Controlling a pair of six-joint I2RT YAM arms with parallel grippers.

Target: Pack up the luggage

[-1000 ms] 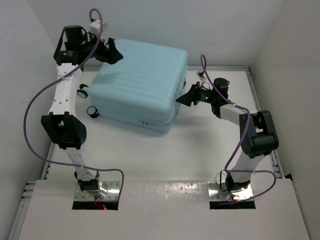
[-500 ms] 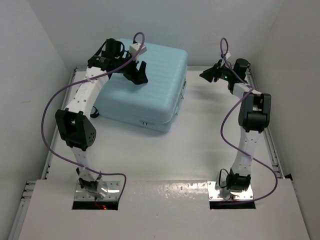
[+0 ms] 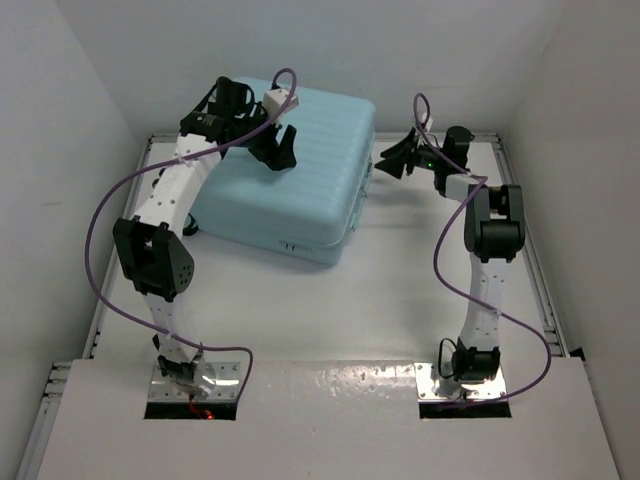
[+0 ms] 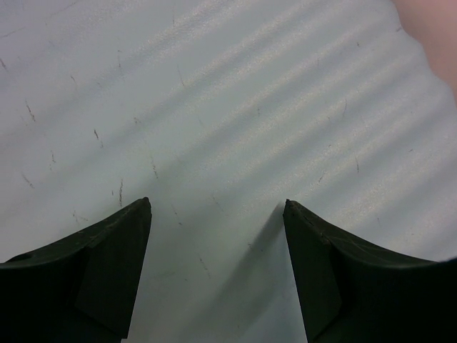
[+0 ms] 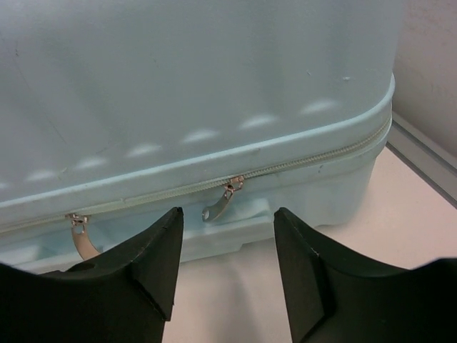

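Zip work on the luggage (image 3: 300,190), I judge: left claw (image 4: 218,207) released, right claw (image 5: 227,214) released, next pinching the zipper pull (image 5: 216,205).

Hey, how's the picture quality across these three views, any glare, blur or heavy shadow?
Top view: soft, even light, only a faint shadow beside the suitcase, and glare on the near platform. Left wrist view: shell ribs look soft, fingers are nearly black, and there's a blurred pink patch top right. Right wrist view: zipper pull is fairly sharp, with a row of highlights on the shell.

White arms (image 3: 170,195) w/ blk joints (image 3: 150,262), purple cables (image 3: 86,245).
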